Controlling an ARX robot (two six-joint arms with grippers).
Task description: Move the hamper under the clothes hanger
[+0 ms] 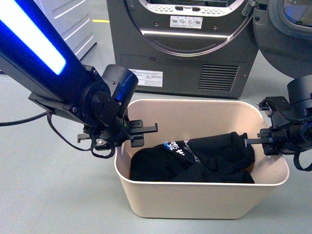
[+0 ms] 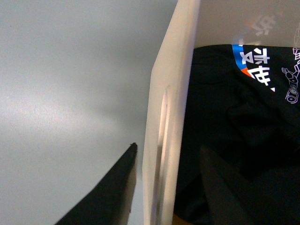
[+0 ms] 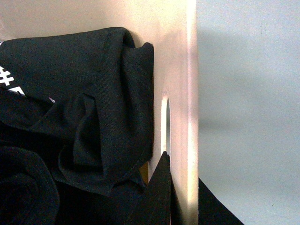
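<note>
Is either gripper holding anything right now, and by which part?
The right gripper pinches the hamper by its right short wall, beside the slot handle. The left gripper straddles the opposite wall with gaps showing, not gripping yet.

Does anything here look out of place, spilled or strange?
Nothing is spilled or damaged. The hamper stands upright and the black clothes lie wholly inside it. One small thing: the cloth presses against the wall beside the right gripper, whose inner finger sits next to it, so it might get pinched.
</note>
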